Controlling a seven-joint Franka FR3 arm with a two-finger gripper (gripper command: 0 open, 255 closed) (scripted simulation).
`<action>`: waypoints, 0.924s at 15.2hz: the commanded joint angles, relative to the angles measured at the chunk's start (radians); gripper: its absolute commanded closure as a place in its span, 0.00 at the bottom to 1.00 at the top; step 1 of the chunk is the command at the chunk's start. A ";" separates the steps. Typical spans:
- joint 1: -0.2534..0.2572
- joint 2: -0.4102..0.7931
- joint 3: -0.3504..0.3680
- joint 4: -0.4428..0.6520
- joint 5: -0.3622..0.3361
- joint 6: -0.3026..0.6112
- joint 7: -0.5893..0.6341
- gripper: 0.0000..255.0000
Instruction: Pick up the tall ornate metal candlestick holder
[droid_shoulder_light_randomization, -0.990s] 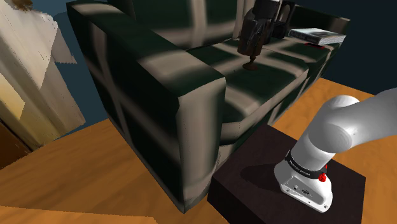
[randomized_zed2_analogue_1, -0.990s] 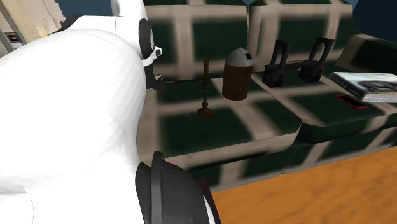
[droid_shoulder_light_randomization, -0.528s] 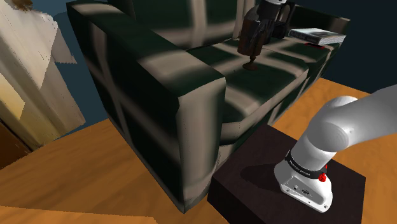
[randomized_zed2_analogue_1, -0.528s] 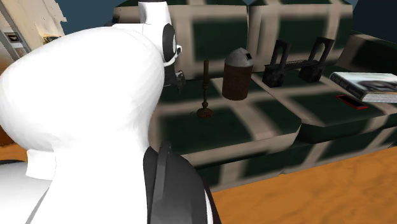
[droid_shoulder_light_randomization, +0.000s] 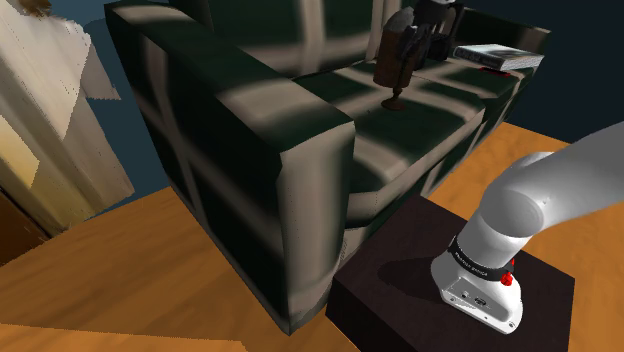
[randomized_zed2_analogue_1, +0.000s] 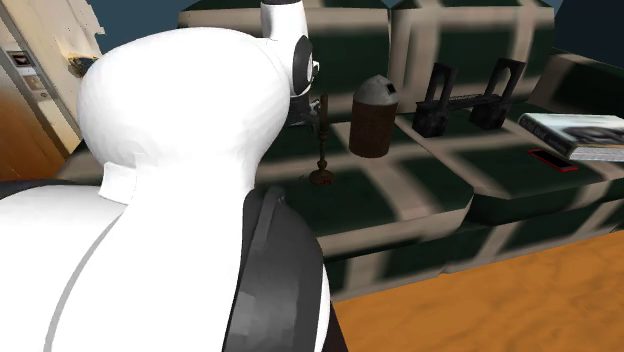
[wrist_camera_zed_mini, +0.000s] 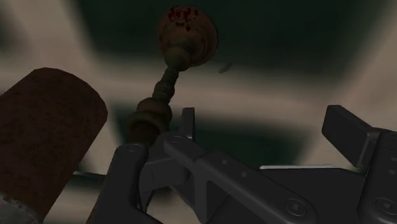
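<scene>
Best pinched mid-stem: stiff, slim, likely tippy candlestick (randomized_zed2_analogue_1: 322, 150) at centre of second exterior view; gripper (wrist_camera_zed_mini: 266, 124) spread apart, empty.

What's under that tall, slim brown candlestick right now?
The tall brown candlestick stands by its round foot directly on the green-and-beige checked sofa seat cushion. In the shoulder view the brown cylindrical canister stands behind its stem.

The white arm (droid_shoulder_light_randomization: 520, 200) rises from its base at the lower right of the shoulder view, bends at the elbow and leaves by the right edge. In the wrist view the gripper (wrist_camera_zed_mini: 267, 127) is spread. Its black fingers (wrist_camera_zed_mini: 347, 130) stand well apart, clasping nothing.
</scene>
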 joint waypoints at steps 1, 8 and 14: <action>-0.009 0.034 -0.033 0.022 -0.010 0.044 -0.031 0.00; -0.023 0.124 -0.114 0.073 -0.012 0.158 -0.104 0.00; -0.027 0.124 -0.121 -0.001 -0.018 0.232 -0.101 0.00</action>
